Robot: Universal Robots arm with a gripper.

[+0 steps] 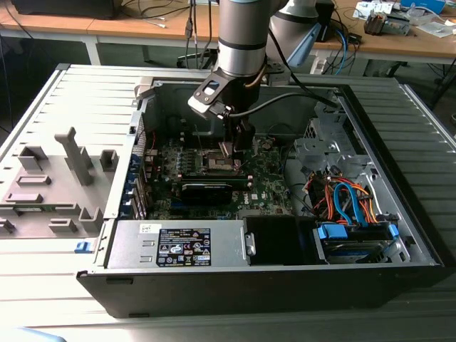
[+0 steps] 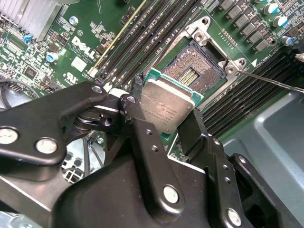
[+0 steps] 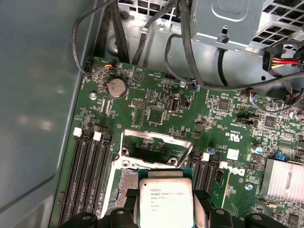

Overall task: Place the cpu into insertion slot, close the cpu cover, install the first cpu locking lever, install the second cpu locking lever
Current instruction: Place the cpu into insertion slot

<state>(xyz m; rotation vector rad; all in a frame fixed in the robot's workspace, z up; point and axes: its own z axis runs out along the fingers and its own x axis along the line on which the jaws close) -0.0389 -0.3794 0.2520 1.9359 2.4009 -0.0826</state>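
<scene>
Over the middle of the green motherboard (image 1: 274, 187), between its banks of long black memory slots (image 2: 142, 42), the black two-fingered gripper (image 2: 164, 101) pinches the small square silvery-grey cpu (image 2: 169, 107) by two opposite edges. The chip sits close above the dark, metal-rimmed square insertion slot (image 2: 192, 71); contact cannot be told. The thin silvery cpu cover (image 3: 153, 144) stands raised.

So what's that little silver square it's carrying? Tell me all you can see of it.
The cpu is a flat square chip: a dull silvery metal lid with faint print, on a thin green base. The end effector pinches it by two opposite sides with black fingers. It hangs just over the open insertion slot, not yet seated.
</scene>
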